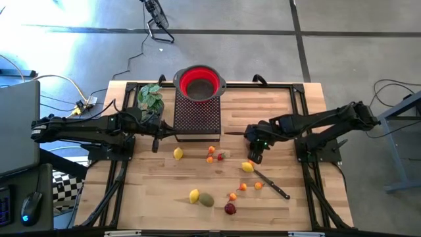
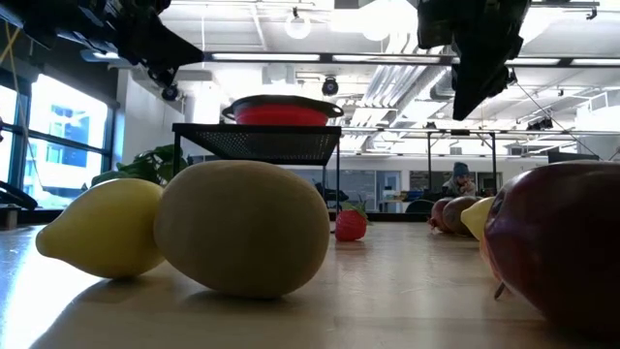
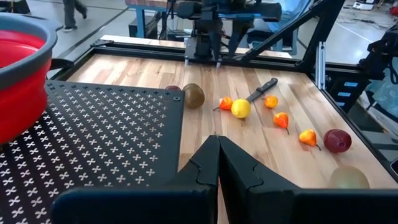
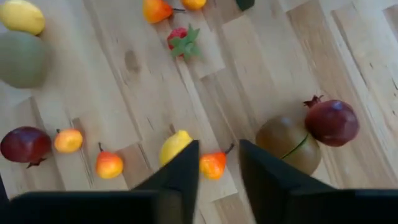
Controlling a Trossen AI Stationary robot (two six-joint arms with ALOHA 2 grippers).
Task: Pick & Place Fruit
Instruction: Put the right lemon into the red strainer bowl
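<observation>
Closest to the low camera sits an olive-green fruit (image 2: 242,228). A lemon (image 2: 102,228) touches it at its 9 o'clock, and a dark red fruit (image 2: 562,242) fills the frame at 3 o'clock.

Seen from above, with the far edge as 12 o'clock, the wooden tabletop (image 1: 151,197) carries everything. The left arm reaches in from 9 o'clock, and its left claw (image 1: 156,139) hangs just beside the near left corner of the rack. Its fingers (image 3: 205,165) are pressed together, with nothing in them. The right arm comes in from 3 o'clock. The right claw (image 1: 255,157) hovers a little right of centre with its fingers (image 4: 180,171) partly apart and empty; a small orange fruit (image 4: 213,165) shows on the wood through the gap.

A black perforated rack (image 1: 197,115) stands at 12 o'clock with a red bowl (image 1: 199,82) at its far end. A green leafy plant (image 1: 150,97) is at 11 o'clock, and a black-handled knife (image 1: 273,184) lies at 4 o'clock.

All the fruit lies loose on the wood. A kiwi (image 4: 286,143) touches a dark red pomegranate (image 4: 331,121) near the rack's corner. One lemon is at 9 o'clock of centre, one lies just beside the right claw, and the third lies at 6 o'clock. Tiny orange ones and a strawberry (image 1: 222,156) sit at the centre, and more orange ones lie at 5 o'clock.
</observation>
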